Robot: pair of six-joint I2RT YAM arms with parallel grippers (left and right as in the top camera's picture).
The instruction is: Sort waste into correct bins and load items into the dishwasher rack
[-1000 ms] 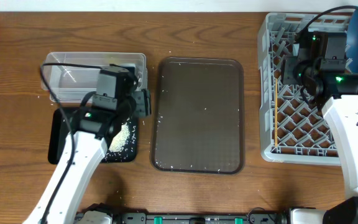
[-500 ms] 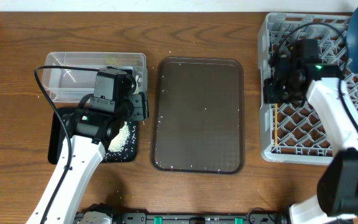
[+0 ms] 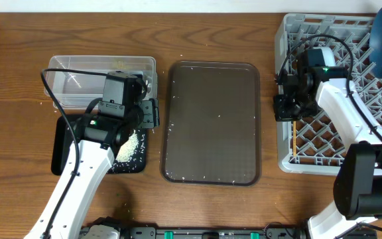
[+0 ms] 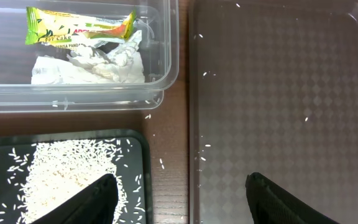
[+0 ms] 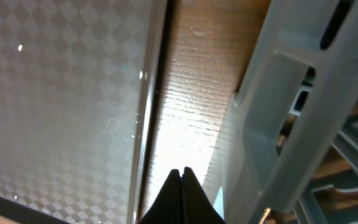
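Leftward off the dishwasher rack (image 3: 285, 157) at 3 o'clock, the right hand (image 3: 282, 107) now hangs clenched, empty, beside the brown tray (image 3: 211, 119). At 9 o'clock the left hand (image 4: 182, 186), released, hovers by the rice (image 4: 55, 174) in the black tray (image 4: 139, 149).

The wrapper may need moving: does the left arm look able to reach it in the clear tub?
Probably yes: the open left gripper hangs beside the lidless tub, and the wrapper lies uncovered inside.
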